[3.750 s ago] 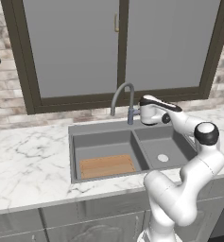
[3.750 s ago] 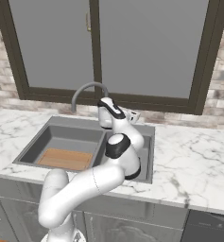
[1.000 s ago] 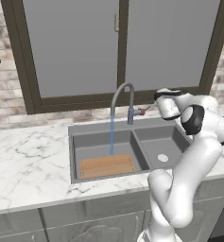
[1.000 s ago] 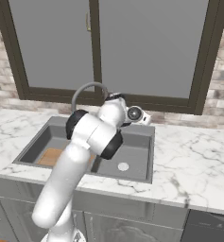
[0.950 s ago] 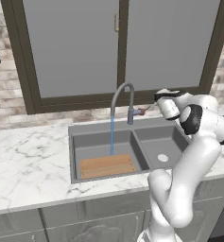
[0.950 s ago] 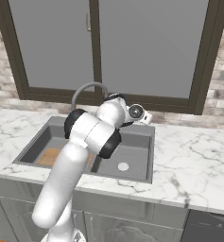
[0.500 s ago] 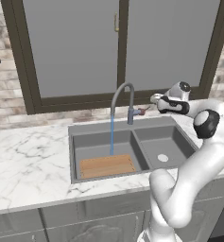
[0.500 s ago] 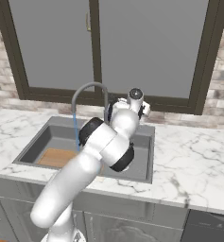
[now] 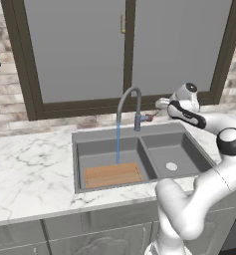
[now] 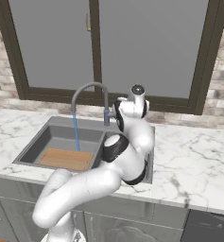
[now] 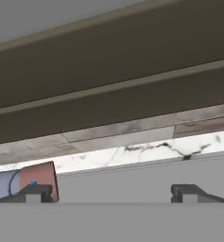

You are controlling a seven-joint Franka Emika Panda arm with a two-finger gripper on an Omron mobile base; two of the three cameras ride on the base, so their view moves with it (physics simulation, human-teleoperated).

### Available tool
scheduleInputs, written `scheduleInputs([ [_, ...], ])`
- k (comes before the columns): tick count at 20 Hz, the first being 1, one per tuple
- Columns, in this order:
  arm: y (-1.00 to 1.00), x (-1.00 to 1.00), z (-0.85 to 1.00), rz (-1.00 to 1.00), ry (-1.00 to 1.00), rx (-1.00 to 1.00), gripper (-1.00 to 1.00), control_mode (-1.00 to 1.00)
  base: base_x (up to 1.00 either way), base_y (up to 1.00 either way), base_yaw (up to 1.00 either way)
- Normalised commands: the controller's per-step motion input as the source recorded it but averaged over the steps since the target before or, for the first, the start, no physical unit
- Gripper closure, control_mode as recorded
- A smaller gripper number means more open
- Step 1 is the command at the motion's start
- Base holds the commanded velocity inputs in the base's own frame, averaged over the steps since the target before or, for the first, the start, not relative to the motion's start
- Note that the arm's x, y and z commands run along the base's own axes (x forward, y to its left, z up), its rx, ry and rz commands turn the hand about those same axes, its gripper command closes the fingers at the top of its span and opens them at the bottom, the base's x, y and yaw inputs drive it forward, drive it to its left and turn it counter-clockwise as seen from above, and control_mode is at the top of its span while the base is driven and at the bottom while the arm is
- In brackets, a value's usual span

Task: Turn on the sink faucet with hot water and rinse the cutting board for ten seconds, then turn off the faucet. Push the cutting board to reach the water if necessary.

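The end effector (image 11: 108,191) is hanging with fingers wide apart and empty, beside the sink faucet's (image 9: 128,107) reddish lever tip (image 11: 37,177). The water (image 9: 117,143) is streaming onto the basin floor just behind the cutting board (image 9: 113,175) along the sink's (image 9: 139,137) front edge.

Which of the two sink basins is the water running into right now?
The larger basin, left of the divider in both base views: the water drops from the faucet onto the basin floor just behind the board lying there. The smaller basin has the round white drain.

This is a kitchen: a dark double sink (image 9: 107,149) with a gooseneck faucet (image 9: 128,104) is set into a white marble surface (image 9: 30,169) under a dark-framed window (image 9: 127,50), with grey cabinets (image 9: 69,234) below and a brick wall (image 9: 10,122).
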Motion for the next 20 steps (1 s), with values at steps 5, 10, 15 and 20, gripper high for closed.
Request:
scheduleInputs([
  [5, 0.0, 0.35, 0.0, 0.03, 0.04, 0.0, -1.0, -1.0, 0.0, 0.0, 0.0],
  [10, 0.0, 0.15, 0.0, 0.0, 0.04, 0.0, -1.0, -1.0, 0.0, 0.0, 0.0],
  [15, 0.0, 0.0, 0.0, 0.0, 0.0, 0.0, -1.0, -1.0, 0.0, 0.0, 0.0],
  [20, 0.0, 0.0, 0.0, 0.0, 0.0, 0.0, -1.0, -1.0, 0.0, 0.0, 0.0],
])
